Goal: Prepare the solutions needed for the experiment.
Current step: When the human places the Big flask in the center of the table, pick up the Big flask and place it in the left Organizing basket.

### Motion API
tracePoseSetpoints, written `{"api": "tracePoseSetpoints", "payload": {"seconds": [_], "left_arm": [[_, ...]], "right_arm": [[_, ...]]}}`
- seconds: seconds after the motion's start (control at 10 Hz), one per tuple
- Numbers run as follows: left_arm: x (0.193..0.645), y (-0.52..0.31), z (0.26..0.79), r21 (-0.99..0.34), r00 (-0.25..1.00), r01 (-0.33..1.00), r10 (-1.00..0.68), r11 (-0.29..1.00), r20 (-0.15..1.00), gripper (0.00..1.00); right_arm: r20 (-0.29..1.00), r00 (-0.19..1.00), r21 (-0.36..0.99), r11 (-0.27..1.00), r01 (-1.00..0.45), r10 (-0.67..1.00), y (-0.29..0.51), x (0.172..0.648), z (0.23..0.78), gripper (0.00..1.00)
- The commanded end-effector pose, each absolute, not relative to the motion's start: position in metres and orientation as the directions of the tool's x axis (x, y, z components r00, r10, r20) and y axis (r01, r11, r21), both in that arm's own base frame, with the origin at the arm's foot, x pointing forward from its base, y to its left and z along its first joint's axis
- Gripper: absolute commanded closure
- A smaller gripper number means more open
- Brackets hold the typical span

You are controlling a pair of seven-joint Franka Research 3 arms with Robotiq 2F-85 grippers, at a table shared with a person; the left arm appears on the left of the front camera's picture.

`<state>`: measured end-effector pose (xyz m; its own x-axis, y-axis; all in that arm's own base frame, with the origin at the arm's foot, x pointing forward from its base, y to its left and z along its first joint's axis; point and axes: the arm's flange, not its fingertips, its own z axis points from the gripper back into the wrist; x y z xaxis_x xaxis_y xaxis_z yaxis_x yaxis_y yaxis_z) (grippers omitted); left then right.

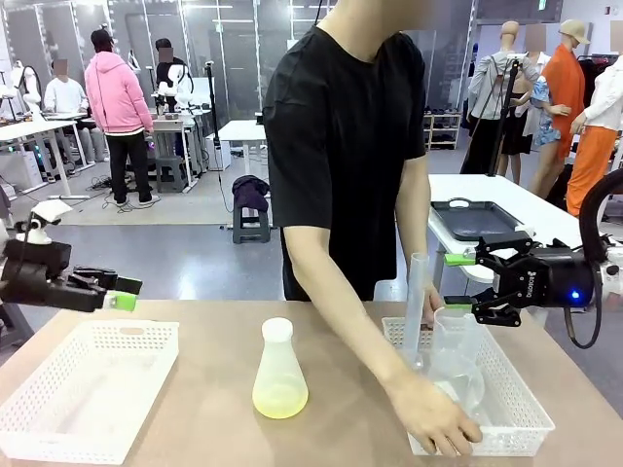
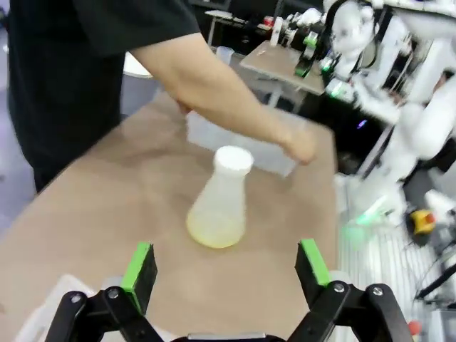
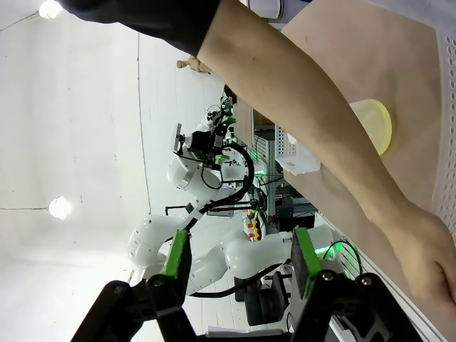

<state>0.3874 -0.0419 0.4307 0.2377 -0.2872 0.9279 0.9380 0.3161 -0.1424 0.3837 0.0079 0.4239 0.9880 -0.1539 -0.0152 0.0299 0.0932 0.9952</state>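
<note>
Table [image 1: 204,418], tan. A person stands at its far side, one arm [image 1: 341,302] reaching down across the middle, hand [image 1: 433,413] on the near rim of the right basket [image 1: 531,428]. The left basket [image 1: 88,389] is white mesh. In the right basket are a clear beaker [image 1: 458,360] and a tall clear cylinder [image 1: 416,302], upright.

The flask [image 1: 280,370] stands upright on the table between the two baskets, touching neither, long axis vertical, white top. The solutions [image 1: 280,399] sit in its bottom, a shallow pale yellow layer.

My left jaws are spread wide, holding nothing, up and off to the flask's left, above the left basket's far side. In my left wrist view the flask [image 2: 221,199] sits dead ahead, centred between my fingers [image 2: 139,267], with clear table between us.

My right jaws are also parted and empty, hovering just beside the beaker rim. The person's arm lies between them and the flask.

My call: left arm has the open line, a straight forward-and-down reach.
</note>
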Motion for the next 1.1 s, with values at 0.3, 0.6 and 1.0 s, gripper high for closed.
{"api": "tracePoseSetpoints", "payload": {"seconds": [0.3,0.6,1.0], "left_arm": [[0.369,-0.064,0.404,0.257,0.03,0.868,-0.562,0.424,0.827,0.0],[0.391,-0.048,0.43,0.208,0.014,0.893,-0.487,0.4,0.873,0.0],[0.402,-0.062,0.418,0.232,-0.008,0.909,-0.542,0.345,0.84,0.0]], "right_arm": [[-0.012,0.988,0.996,0.09,0.026,-0.153,0.008,0.383,0.425,0.28],[-0.012,0.988,0.996,0.09,0.026,-0.153,0.008,0.383,0.425,0.28],[-0.012,0.988,0.996,0.09,0.026,-0.153,0.008,0.383,0.425,0.28]]}}
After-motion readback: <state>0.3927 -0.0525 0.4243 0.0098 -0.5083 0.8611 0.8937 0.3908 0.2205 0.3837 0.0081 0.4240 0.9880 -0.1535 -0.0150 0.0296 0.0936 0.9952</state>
